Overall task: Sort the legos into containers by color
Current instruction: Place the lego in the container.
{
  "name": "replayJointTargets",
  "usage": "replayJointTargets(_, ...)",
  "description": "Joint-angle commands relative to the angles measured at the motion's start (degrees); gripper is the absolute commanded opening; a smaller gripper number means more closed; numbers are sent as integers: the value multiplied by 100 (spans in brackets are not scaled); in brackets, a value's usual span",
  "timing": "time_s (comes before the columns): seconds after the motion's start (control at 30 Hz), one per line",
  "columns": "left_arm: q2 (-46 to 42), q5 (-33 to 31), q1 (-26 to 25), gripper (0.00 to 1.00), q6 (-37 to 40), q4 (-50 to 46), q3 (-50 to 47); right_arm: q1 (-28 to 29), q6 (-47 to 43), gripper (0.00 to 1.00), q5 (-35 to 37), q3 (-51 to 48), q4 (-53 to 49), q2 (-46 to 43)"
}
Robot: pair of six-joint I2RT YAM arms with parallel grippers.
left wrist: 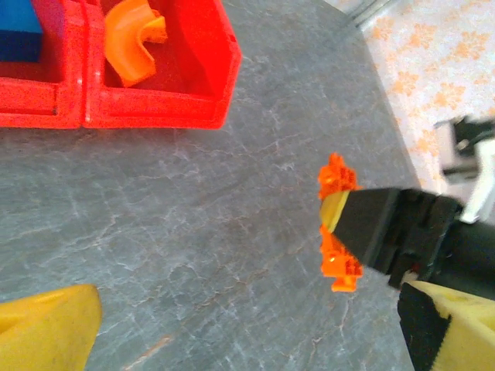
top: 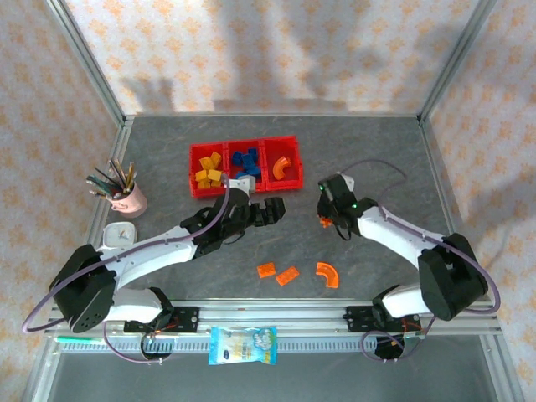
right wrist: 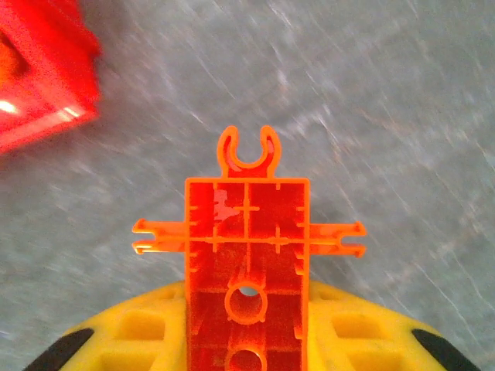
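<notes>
Risk: the orange lego (right wrist: 247, 255) juts past the fingertips and may twist loose if swung fast toward the containers (top: 244, 141); right gripper (top: 322, 219), near-right of the containers, clamped tight on that lego; left gripper (top: 272, 208), just near them, spread wide, empty

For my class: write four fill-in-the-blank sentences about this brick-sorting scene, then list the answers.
1. The right claw grips a brick coloured ___.
2. In the tray, the middle bin holds ___ bricks.
3. The left claw stands ___.
4. On the table lie ___ loose orange pieces.
Answers: orange; blue; open; three.
</notes>
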Motion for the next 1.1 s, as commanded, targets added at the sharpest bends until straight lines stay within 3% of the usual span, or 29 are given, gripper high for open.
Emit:
replayJointTargets(0.0,-316,-205,218,99,196,-317,113,86,-310,29,-40,577,130,390)
replayJointTargets(0.37,-742,-29,1075,99,471,-650,71,234,-1071,29,-251,3092,316,2462)
replayJointTargets(0.67,-659,122,1288,99,521,-694,136,175,-1448,32,-68,5109,-186,4155)
replayJointTargets(0.87,-681,142,1318,99,565,-732,169,164,-1481,52,-118,5356,-196,4151)
replayJointTargets(1.07,-714,220,1329,99,565,-813,235,215,-1510,53,-208,4913,-182,3590)
